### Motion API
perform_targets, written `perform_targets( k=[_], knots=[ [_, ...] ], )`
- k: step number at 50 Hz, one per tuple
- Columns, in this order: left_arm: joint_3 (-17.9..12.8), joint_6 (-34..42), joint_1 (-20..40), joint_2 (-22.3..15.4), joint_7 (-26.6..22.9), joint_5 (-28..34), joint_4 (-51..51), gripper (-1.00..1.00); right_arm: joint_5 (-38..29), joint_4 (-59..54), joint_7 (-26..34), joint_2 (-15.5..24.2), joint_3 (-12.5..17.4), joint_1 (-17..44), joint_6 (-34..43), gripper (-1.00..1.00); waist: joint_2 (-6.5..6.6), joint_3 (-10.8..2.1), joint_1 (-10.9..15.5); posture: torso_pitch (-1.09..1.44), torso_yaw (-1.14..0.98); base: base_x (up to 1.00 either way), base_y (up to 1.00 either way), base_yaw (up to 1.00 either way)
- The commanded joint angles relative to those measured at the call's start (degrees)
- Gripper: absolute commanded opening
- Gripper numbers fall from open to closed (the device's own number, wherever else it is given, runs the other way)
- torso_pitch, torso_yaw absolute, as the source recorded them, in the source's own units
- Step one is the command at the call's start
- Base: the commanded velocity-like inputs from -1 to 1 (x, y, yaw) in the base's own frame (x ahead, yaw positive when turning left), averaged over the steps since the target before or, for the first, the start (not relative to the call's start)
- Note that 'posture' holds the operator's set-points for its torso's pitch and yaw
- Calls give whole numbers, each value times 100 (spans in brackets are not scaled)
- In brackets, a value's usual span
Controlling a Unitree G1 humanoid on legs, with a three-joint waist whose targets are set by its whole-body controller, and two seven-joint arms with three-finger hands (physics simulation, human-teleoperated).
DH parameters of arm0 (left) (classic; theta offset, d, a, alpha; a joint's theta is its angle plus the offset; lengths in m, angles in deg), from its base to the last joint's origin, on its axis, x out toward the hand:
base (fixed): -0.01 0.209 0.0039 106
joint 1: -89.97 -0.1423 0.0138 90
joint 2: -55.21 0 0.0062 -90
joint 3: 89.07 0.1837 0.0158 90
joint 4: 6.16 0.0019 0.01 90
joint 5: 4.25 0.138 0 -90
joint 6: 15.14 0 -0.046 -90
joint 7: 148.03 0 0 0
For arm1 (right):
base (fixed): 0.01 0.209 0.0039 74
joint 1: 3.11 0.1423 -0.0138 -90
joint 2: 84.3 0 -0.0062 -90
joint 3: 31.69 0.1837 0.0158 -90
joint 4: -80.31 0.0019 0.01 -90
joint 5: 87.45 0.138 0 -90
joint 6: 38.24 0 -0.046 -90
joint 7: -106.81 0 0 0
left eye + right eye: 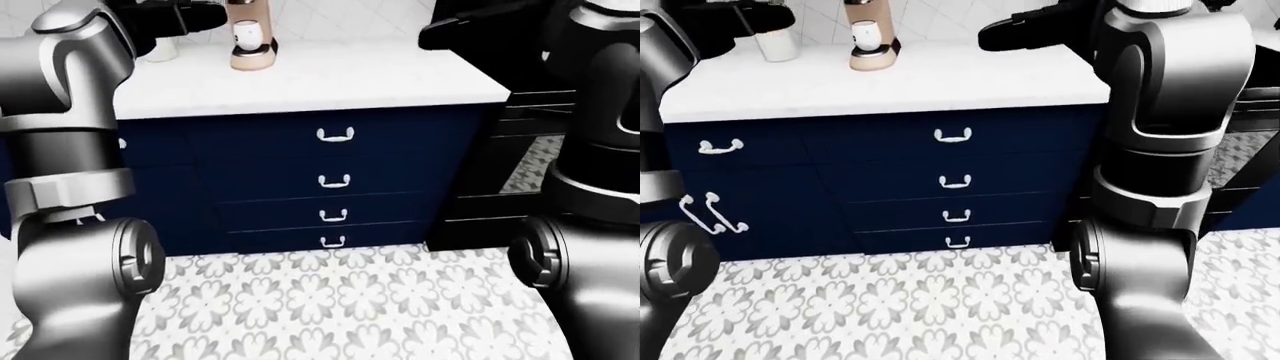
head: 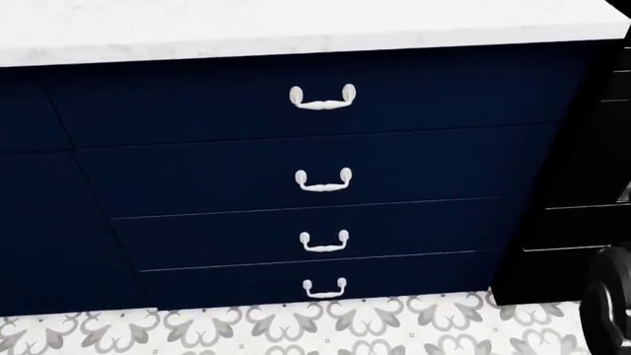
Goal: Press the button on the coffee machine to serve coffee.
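Coffee machine (image 1: 250, 41) — both hands (image 1: 1025, 30) raised short of it.

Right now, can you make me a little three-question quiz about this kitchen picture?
1. True or false: a white cup sits in the coffee machine.
2. How many handles run down the middle drawers?
3. The counter is: A) white B) blue C) black

Key: 1 true; 2 four; 3 A
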Motion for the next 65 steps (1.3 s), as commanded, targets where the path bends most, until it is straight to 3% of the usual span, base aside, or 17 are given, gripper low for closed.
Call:
perform_targets(
  k=[1, 5, 7, 8, 10, 16, 20, 30, 34, 37, 45, 49, 50, 58, 63, 64, 65],
  knots=[
    [-3, -151, 294, -51, -18, -42, -274, 100, -80, 138, -34, 114, 113, 264, -178, 100, 40, -205, -56, 0, 0, 20, 0, 0],
    [-6, -188, 291, -44, -11, -47, -241, 100, -105, 99, -24, 94, 105, 286, -195, 100, -235, -152, 11, 0, 0, 20, 0, 0],
    [-31, -218, 294, -65, 0, -60, -200, 100, -127, 95, -16, 89, 98, 273, -198, 100, -571, -232, 47, 0, 0, 21, 0, 0],
    [-30, -220, 285, -76, -2, -66, -207, 100, -135, 111, -10, 78, 95, 242, -200, 100, -345, -172, 2, 0, 0, 20, 0, 0],
    [-22, -208, 281, -85, 3, -69, -220, 100, -145, 122, -3, 71, 99, 261, -170, 100, -503, -172, 21, 0, 0, 21, 0, 0],
    [-15, -321, 331, -105, -8, -72, -73, 100, -188, 38, 35, 59, 77, 293, -218, 100, -175, -108, -25, 0, 0, 20, 0, 0],
    [-15, -226, 334, -115, 10, -86, -152, 100, -218, -24, 56, 57, 68, 357, -223, 100, 361, -231, -113, 0, 0, 20, 0, 0],
    [-35, -256, 329, -128, 10, -96, -116, 100, -274, 35, 80, 23, 82, 297, -187, 100, -56, -192, -48, 0, 0, 18, 0, 0],
    [-23, -296, 308, -127, 2, -94, -95, 100, -282, 5, 80, 9, 85, 321, -206, 100, -534, -276, 34, 0, 0, 15, 0, 0],
    [-19, -257, 318, -134, 6, -99, -116, 100, -286, 4, 75, 0, 83, 345, -183, 100, -525, -212, 43, 0, 0, 15, 0, 0],
    [-27, -238, 277, -141, 10, -110, -166, 100, -296, -40, 85, -8, 69, 367, -208, 100, -137, -180, -8, 0, 0, 14, 1, 0],
    [-36, -194, 264, -151, 19, -121, -213, 100, -299, -7, 79, -17, 76, 378, -166, 100, 327, -291, -93, 0, 0, 13, 9, 0],
    [-38, -190, 258, -152, 20, -124, -224, 100, -299, -7, 83, -12, 77, 370, -173, 100, 163, -269, -91, 0, 0, 13, 11, 0],
    [-43, -126, 270, -171, 37, -139, -260, 100, -313, -52, 81, -33, 58, 383, -203, 100, -23, -228, -69, 0, 0, 12, 12, 0],
    [-31, -222, 210, -146, 21, -126, -215, 100, -316, -117, 82, -38, 67, 417, -248, 100, -618, -300, 11, 0, 0, 7, 16, 0],
    [-27, -234, 225, -145, 20, -121, -195, 100, -314, -131, 85, -39, 67, 410, -267, 100, -352, -244, -19, 0, 0, 8, 19, 0],
    [-25, -215, 250, -143, 27, -122, -196, 100, -311, -119, 85, -39, 72, 407, -257, 100, -497, -261, 3, 0, 0, 7, 20, 0]
  ],
)
